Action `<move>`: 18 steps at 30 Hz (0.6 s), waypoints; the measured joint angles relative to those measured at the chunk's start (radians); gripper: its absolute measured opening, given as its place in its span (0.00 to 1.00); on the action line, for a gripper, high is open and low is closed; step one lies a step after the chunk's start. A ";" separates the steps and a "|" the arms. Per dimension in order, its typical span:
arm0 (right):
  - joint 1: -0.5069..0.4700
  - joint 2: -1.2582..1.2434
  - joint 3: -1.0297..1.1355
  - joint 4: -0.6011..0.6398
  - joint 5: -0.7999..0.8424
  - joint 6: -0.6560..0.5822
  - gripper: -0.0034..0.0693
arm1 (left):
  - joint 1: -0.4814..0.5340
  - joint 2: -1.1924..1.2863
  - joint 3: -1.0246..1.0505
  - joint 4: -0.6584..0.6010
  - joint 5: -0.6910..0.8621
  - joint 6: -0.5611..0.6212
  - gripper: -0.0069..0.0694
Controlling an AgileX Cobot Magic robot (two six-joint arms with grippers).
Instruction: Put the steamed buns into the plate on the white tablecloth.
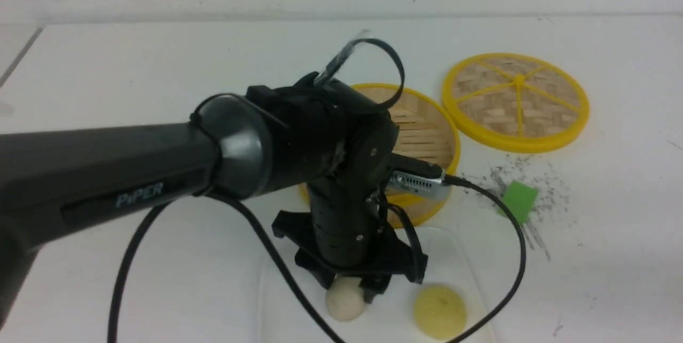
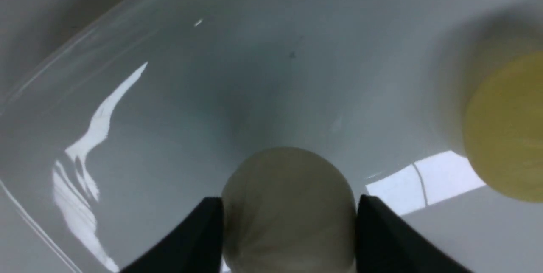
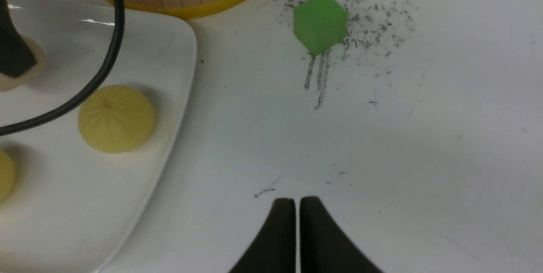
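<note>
Beige bun [image 2: 288,196] is between left hand's open fingers within plate [image 1: 460,263], left of yellow bun [image 1: 439,311]; right hand [image 3: 297,218] is seen pressed together over tabletop [image 3: 424,158].

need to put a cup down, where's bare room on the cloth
Free: the tablecloth right of the plate, nearer than the green cube. Crowded: the plate, where the left pincer is open around the beige bun beside the yellow bun.
</note>
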 joint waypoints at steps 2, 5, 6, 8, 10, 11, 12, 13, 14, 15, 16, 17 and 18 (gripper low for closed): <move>0.000 -0.002 -0.027 0.000 0.031 -0.001 0.10 | -0.001 -0.008 -0.018 0.002 0.008 0.000 0.76; 0.000 -0.029 -0.086 0.000 0.102 -0.010 0.10 | -0.001 -0.020 -0.063 0.006 0.029 0.000 0.83; 0.000 -0.045 -0.107 0.000 0.131 -0.011 0.10 | -0.001 -0.021 -0.075 0.009 0.036 0.000 0.84; 0.000 -0.092 -0.142 0.000 0.186 -0.011 0.10 | -0.001 -0.024 -0.096 0.011 0.050 0.000 0.84; 0.000 -0.122 -0.161 0.000 0.209 -0.007 0.10 | -0.001 -0.026 -0.103 0.012 0.055 0.000 0.84; 0.000 -0.172 -0.177 0.000 0.235 0.009 0.10 | -0.001 -0.026 -0.109 0.015 0.058 0.000 0.83; 0.000 -0.229 -0.183 -0.001 0.254 0.026 0.10 | -0.001 -0.026 -0.110 0.015 0.059 0.000 0.81; 0.000 -0.237 -0.183 -0.001 0.257 0.032 0.10 | -0.001 -0.026 -0.110 0.016 0.059 0.000 0.81; 0.000 -0.281 -0.184 -0.001 0.266 0.046 0.10 | -0.001 -0.026 -0.110 0.018 0.063 0.000 0.79; 0.000 -0.350 -0.176 -0.004 0.254 0.076 0.10 | -0.001 -0.026 -0.110 0.019 0.072 0.000 0.74; 0.000 -0.367 -0.174 -0.005 0.243 0.079 0.10 | -0.001 -0.026 -0.110 0.019 0.073 0.000 0.73; 0.000 -0.424 -0.139 -0.005 0.168 0.096 0.10 | -0.001 -0.026 -0.110 0.019 0.086 0.000 0.68; 0.000 -0.431 -0.133 -0.005 0.168 0.097 0.10 | -0.001 -0.026 -0.110 0.019 0.088 0.000 0.67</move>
